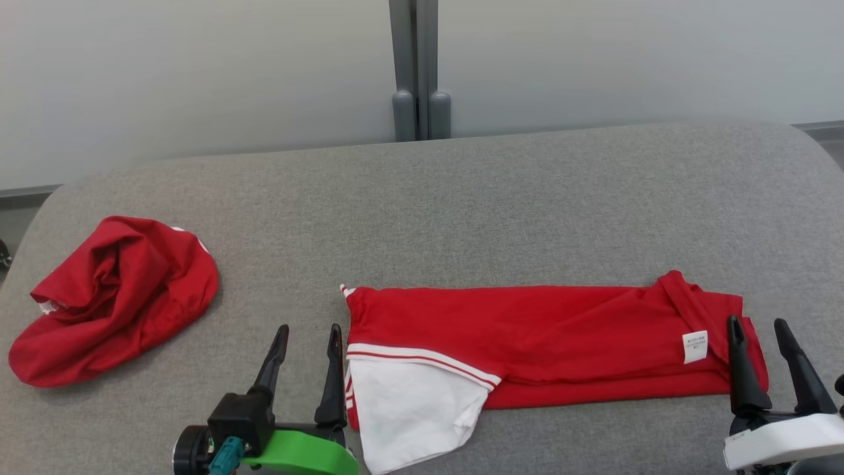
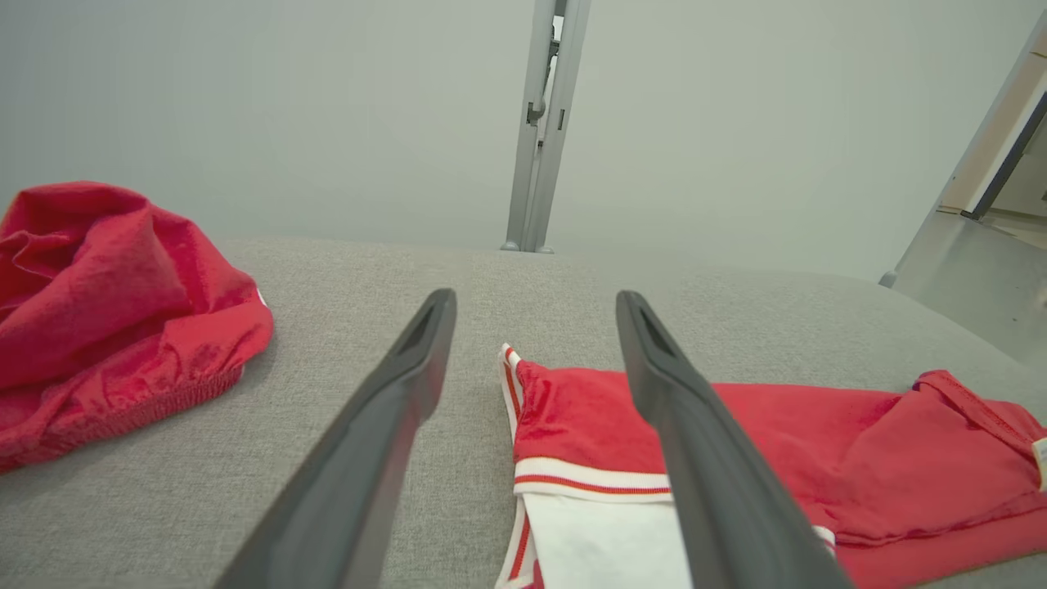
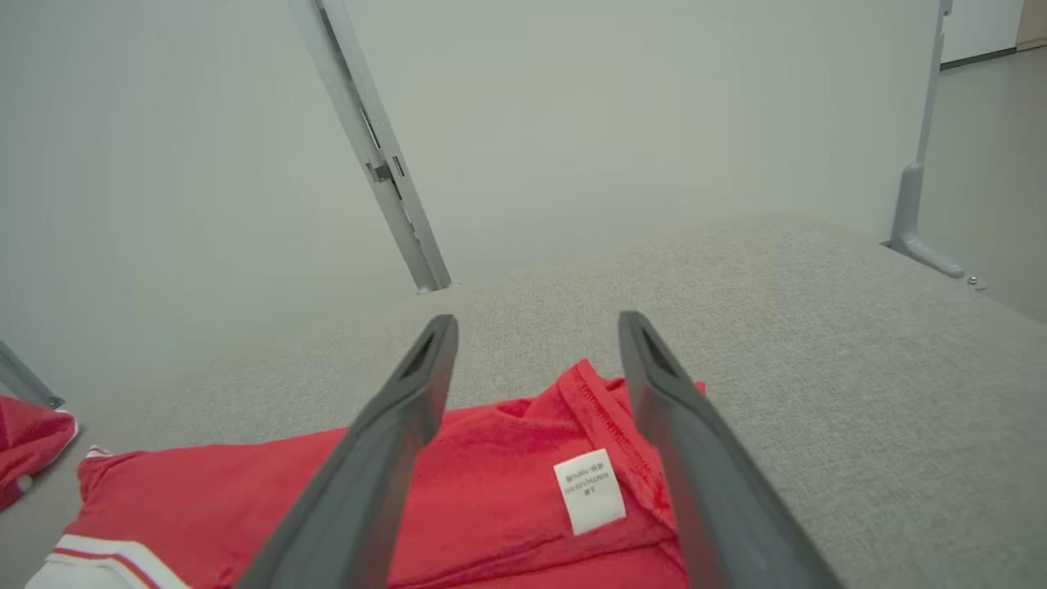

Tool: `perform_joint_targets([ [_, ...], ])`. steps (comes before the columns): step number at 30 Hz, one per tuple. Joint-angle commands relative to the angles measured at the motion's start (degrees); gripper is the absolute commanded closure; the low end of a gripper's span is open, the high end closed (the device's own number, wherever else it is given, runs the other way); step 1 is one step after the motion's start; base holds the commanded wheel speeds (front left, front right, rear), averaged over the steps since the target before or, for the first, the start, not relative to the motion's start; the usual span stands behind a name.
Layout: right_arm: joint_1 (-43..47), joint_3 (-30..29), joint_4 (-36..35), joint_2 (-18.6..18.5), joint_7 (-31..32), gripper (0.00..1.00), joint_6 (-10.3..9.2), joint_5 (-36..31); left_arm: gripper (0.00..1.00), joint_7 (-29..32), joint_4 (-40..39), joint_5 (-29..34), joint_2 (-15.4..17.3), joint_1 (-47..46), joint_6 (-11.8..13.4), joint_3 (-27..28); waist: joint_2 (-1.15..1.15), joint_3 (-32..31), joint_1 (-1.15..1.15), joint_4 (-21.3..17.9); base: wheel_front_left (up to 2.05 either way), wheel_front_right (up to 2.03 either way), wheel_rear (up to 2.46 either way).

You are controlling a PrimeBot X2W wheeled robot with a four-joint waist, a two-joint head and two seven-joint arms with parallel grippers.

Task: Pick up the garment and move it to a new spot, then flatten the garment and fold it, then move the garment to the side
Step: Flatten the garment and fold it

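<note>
On the worktop [image 1: 461, 198], flanks the garment [image 1: 541, 330], a long folded red strip, with left tool [image 1: 310, 328] at its white-sleeve end and right tool [image 1: 757, 321] over its label [image 1: 694, 346] end, each spread wide, grasping nothing. Has a crumpled red heap [image 1: 112, 297] well apart, left.
</note>
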Motion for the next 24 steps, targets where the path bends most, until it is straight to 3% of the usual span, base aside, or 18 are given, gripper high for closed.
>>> perform_joint_targets([
  [1, -0.8, -0.8, 1.5, -0.2, -0.2, 0.0, -0.09, -0.4, 0.0, 0.0, 0.5, -0.2, 0.1, 0.1, 0.1, -0.3, 0.0, 0.5, 0.0, 0.1, 0.0, 0.0, 0.0],
  [9, -7.3, -4.4, 15.4, 0.9, -0.2, 0.0, -0.09, 4.3, 0.0, 0.0, 2.4, 0.1, 0.1, -1.8, -0.7, -1.9, 0.0, 4.1, 0.0, 0.7, 0.0, 0.0, 0.0],
  [16, -12.9, -7.3, 29.1, 0.1, -0.2, 0.0, -0.09, 3.7, 0.0, 0.0, 3.3, 0.1, 0.2, -4.0, -0.7, -3.3, 0.0, 6.5, 0.0, 2.5, 0.0, 0.0, 0.0],
  [24, -17.4, -7.4, 37.5, 0.2, -0.2, 0.0, -0.09, 4.4, 0.0, 0.0, 3.8, -0.3, 0.2, -6.0, -1.0, -3.1, 0.0, 8.6, 0.0, 3.6, 0.0, 0.0, 0.0],
])
